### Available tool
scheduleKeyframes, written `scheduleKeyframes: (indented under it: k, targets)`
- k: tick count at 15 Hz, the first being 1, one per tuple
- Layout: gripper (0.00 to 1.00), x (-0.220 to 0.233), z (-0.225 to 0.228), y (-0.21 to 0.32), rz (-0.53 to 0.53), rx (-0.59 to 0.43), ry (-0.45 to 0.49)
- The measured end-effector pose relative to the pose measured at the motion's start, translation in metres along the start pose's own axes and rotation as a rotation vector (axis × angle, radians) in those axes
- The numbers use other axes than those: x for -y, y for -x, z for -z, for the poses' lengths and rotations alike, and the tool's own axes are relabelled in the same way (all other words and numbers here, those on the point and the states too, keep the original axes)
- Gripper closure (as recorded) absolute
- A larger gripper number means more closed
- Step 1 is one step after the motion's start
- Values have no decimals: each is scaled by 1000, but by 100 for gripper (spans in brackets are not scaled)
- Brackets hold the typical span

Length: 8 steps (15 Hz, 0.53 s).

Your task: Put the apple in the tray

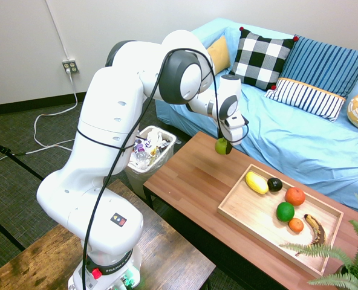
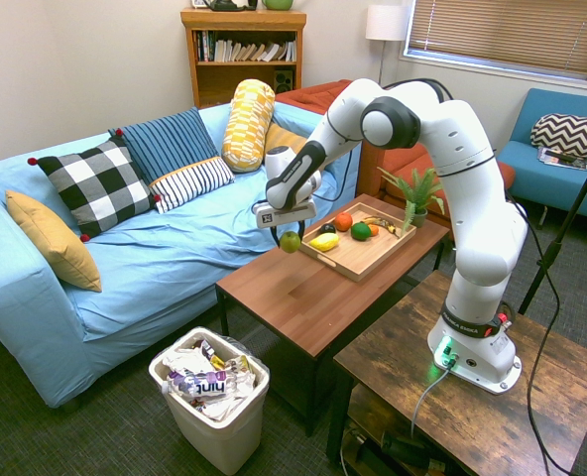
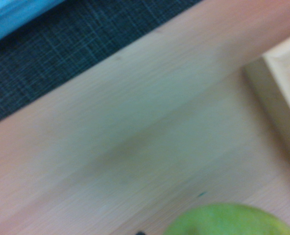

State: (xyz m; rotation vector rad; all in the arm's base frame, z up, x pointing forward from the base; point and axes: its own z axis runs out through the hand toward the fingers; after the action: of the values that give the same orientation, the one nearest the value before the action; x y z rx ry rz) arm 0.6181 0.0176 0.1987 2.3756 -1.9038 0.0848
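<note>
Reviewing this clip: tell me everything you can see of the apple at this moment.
The apple is small, round and yellow-green, its skin smooth and unbroken. It hangs in the air, gripped from above by the gripper, which is shut on it and points down. It is clear of the table, just short of the near end of the tray, not yet over it. No stem is visible.

The apple (image 1: 222, 146) is showing a pale yellow-green, and the tray (image 1: 239, 208) a light natural wood. In it, a yellow fruit (image 1: 256, 182), a deep green one (image 1: 285, 211) and two red-orange ones (image 1: 294, 196) are glowing beside a browning banana (image 1: 315, 229). The worktop (image 1: 191, 181) is showing reddish-brown wood grain. A black-and-white checked pillow (image 1: 263, 58) is sitting on the light blue sofa (image 1: 300, 139).
</note>
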Motion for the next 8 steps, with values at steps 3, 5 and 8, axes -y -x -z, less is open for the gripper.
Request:
scheduleKeyframes:
  k: [3, 5, 8]
  targets:
    - [100, -44, 9, -58, -86, -14, 12]
    - [100, -70, 13, -95, -138, -19, 23]
    - [100, -101, 4, -137, -197, -14, 49]
